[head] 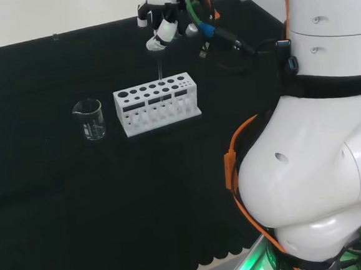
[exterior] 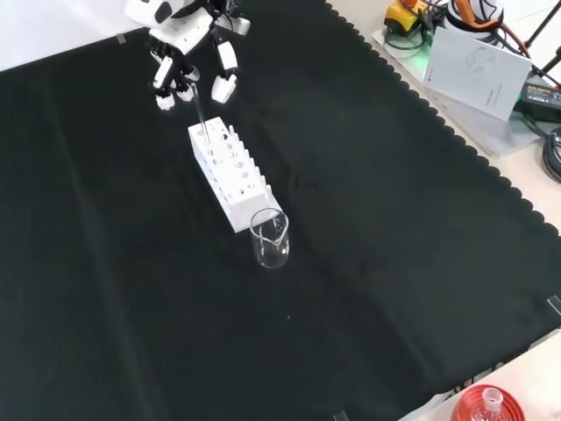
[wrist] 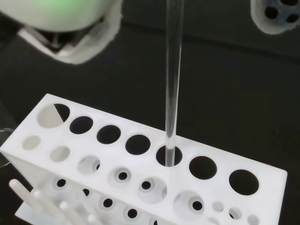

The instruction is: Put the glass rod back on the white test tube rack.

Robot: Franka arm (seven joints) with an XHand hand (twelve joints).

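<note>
Rod (wrist: 171,79) is standing upright with its lower end entering a hole of the rack (wrist: 140,164); the hand (head: 162,21) above seems to be pinching its top. Lowering and release are remaining.

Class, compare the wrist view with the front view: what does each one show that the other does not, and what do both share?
Wrist view alone: the glass rod's lower end sits in one of the large holes of the white test tube rack, and the rack's smaller holes and pegs show close up.

Front view alone: the hand above the rack's far end, an empty-looking glass beaker at the rack's near end, and the black cloth's scalloped edge.

Both: the rod, upright, and the rack.
</note>
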